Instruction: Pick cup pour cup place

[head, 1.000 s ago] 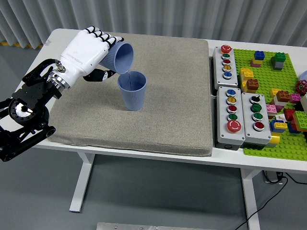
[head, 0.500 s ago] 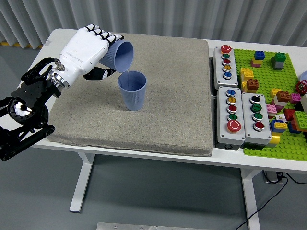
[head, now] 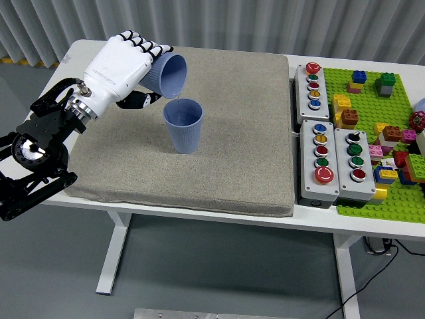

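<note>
From my seat I see the left hand (head: 123, 66) wrapped around a blue ribbed cup (head: 167, 75), its white fingers (head: 143, 46) curled over the top of the cup's wall and the dark thumb side tucked underneath, so the grip is closed firmly on it. The held cup is tipped well past level: its long axis runs from the palm out toward the right and slightly down, with the open mouth facing right and downward, away from the fingers. A thin stream of liquid (head: 179, 99) falls from the low lip of that mouth. Directly below the lip, just beyond and under the fingertips, a second blue cup (head: 182, 125) stands upright on the grey mat (head: 226, 166), mouth up, its long axis vertical; the stream lands inside it. The two cups are close but I see a small gap between them. The black forearm (head: 36, 156) runs back to the lower left edge. Well off to the far side from the fingers, on the white table (head: 312, 222), sit grey button boxes (head: 330, 159) and a green baseplate with bricks (head: 382, 133).
</note>
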Robot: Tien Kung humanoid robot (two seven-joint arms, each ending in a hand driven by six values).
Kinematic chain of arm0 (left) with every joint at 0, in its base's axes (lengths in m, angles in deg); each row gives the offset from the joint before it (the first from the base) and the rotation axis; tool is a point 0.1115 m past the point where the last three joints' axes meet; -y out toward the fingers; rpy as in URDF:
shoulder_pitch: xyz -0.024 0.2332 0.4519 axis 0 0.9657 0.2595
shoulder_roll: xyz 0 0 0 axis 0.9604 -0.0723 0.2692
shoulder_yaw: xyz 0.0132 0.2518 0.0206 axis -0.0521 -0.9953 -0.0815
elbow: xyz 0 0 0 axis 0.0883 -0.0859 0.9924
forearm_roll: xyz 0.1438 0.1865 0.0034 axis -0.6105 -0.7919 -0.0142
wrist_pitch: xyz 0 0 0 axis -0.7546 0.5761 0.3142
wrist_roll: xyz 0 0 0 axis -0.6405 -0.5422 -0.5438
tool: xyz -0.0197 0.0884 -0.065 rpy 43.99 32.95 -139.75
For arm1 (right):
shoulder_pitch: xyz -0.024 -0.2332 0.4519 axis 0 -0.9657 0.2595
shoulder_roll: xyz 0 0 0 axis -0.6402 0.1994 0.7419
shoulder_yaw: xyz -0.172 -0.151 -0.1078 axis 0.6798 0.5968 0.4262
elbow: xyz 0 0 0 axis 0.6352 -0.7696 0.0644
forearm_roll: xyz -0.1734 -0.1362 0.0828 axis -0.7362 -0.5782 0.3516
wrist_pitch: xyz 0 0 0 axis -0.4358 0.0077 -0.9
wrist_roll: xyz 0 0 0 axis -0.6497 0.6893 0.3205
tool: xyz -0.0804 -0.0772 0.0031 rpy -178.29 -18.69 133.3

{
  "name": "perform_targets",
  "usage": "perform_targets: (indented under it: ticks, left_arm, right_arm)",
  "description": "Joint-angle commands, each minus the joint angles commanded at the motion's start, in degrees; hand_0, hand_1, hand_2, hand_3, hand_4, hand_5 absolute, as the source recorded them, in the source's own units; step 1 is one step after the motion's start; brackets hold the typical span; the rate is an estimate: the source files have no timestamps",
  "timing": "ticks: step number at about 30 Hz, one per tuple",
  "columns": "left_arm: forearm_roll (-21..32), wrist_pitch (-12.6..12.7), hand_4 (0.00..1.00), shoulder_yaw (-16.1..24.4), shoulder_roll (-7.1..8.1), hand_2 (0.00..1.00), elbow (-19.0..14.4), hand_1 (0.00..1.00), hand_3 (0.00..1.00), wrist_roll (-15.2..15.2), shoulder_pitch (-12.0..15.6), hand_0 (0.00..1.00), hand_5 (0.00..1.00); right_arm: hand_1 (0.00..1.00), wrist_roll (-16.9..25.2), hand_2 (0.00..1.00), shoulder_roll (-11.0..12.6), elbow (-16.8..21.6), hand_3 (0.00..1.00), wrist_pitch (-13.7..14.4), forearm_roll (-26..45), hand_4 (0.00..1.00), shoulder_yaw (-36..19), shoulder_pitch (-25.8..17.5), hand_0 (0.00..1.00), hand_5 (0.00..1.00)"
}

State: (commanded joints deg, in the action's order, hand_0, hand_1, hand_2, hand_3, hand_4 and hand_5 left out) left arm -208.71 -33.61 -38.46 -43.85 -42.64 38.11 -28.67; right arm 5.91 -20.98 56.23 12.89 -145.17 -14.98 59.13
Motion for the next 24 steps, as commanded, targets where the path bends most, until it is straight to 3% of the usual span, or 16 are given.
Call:
perform_targets:
  ticks: [12, 24]
  left_arm:
    - [0.0, -0.7, 0.554, -3.0, 0.53, 0.602, 0.4, 0.587, 0.616, 0.7, -1.4, 0.705, 0.089]
    - [0.0, -0.4, 0.546, -3.5, 0.49, 0.603, 0.4, 0.588, 0.616, 1.2, -0.9, 0.708, 0.082]
  right_arm:
    - [0.695, 0.0, 0.628, 0.0, 0.0, 0.619, 0.0, 0.1, 0.187, 0.1, 0.1, 0.698, 0.339]
    - [0.695, -0.1, 0.628, -0.1, 0.0, 0.619, 0.0, -0.1, 0.186, -0.1, -0.2, 0.698, 0.339]
